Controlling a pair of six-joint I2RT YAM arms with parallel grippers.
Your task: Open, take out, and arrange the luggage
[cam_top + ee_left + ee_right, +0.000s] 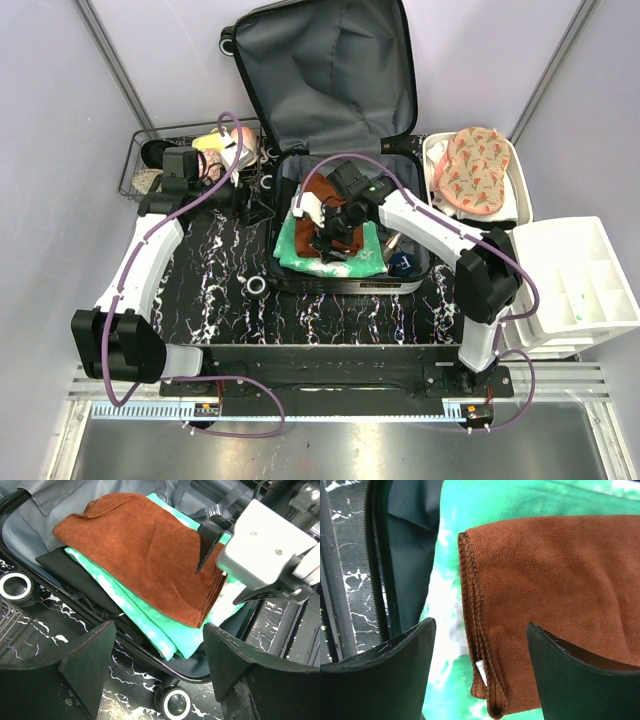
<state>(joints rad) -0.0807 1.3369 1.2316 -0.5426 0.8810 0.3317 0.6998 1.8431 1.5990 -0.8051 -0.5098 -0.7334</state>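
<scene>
1. While the luggage (325, 80) lies open in the upper middle of the top view, its lid stands raised toward the top of the frame and its lower half rests on the marbled table (210, 290).
2. Inside the lower half, a brown towel (560, 590) lies on a green cloth (485, 500).
3. Right gripper (480, 630): jaws spread wide over the towel's hemmed edge, holding nothing.
4. Left gripper (159, 630): jaws apart and empty, just beside the case's left rim, near a wheel (175, 702).

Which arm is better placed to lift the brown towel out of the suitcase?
Right: the right gripper, open, hangs over the edge of the brown towel; the left gripper sits outside the suitcase rim.
</scene>
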